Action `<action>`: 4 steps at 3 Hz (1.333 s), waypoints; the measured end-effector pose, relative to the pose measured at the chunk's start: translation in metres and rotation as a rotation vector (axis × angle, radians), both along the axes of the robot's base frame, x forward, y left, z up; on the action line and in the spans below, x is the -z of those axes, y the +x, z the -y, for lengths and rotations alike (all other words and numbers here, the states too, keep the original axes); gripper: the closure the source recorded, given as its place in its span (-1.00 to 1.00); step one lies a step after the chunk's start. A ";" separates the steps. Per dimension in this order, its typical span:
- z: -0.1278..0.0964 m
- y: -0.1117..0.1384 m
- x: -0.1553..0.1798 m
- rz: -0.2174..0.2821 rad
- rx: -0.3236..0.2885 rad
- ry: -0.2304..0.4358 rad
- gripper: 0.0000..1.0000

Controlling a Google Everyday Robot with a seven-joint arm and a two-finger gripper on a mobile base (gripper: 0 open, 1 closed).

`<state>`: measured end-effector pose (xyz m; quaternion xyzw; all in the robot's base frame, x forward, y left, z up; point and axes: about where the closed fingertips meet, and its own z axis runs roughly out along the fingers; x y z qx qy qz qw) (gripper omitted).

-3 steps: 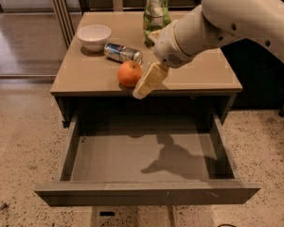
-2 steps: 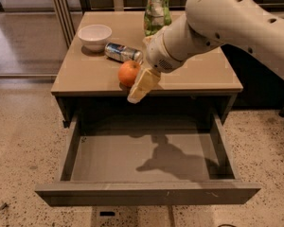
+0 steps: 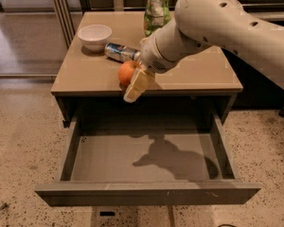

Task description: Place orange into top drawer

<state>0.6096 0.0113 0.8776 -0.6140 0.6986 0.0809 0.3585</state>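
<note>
The orange sits on the tan cabinet top near its front edge, just left of centre. My gripper is right against the orange's front right side and partly covers it, hanging slightly past the top's edge. The white arm reaches in from the upper right. The top drawer is pulled fully out below, its grey inside bare apart from the arm's shadow. The gripper is above the cabinet top's front edge.
A white bowl stands at the back left of the top. A can lies on its side just behind the orange. A green bag stands at the back centre. A speckled floor surrounds the cabinet.
The arm has swung left, bringing the gripper up against the orange. The orange stays in about the same spot on the top. The drawer has not moved.
</note>
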 end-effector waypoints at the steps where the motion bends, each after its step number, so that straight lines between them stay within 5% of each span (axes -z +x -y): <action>1: 0.002 0.009 0.008 -0.029 0.017 0.015 -1.00; 3: 0.002 0.022 0.019 -0.070 0.019 0.031 -1.00; 4: -0.001 0.026 0.020 -0.076 0.017 0.033 -0.62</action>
